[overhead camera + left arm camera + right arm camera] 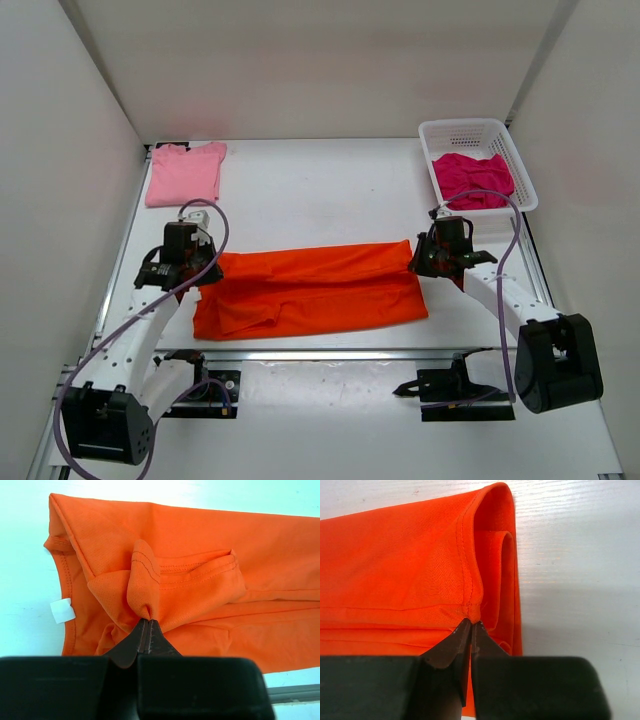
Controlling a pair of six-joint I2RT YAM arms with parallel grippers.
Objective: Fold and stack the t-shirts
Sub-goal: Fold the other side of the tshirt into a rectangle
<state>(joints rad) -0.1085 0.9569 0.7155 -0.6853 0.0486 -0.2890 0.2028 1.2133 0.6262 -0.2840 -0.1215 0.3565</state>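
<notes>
T-shirts, three in all, sit in a white-walled bay. The pale back wall and two side walls fill the top and edges of the top view. They enclose a white counter whose near edge is bounded by a metal rail.

The orange t-shirt is the biggest item. It is doubled lengthwise into a long band lying across the lower middle of the top view, with an upper layer stretched from one arm to the other.

The left arm rises from the lower left corner and the right arm from the lower right. They meet the orange band at its two ends.

A white mesh basket stands in the upper right, and the magenta t-shirt is crumpled inside it. The pink t-shirt lies flat in the upper left, well apart from the others.

In the left wrist view the left jaws are clenched on a bunched fold of the orange t-shirt, next to a stitched hem. A small white tag sticks out at the cloth's left edge over the bare counter.

In the right wrist view the right jaws are pinched tight on a stitched edge of the orange t-shirt. The layers curl into loops there, with scuffed white counter to the right.
</notes>
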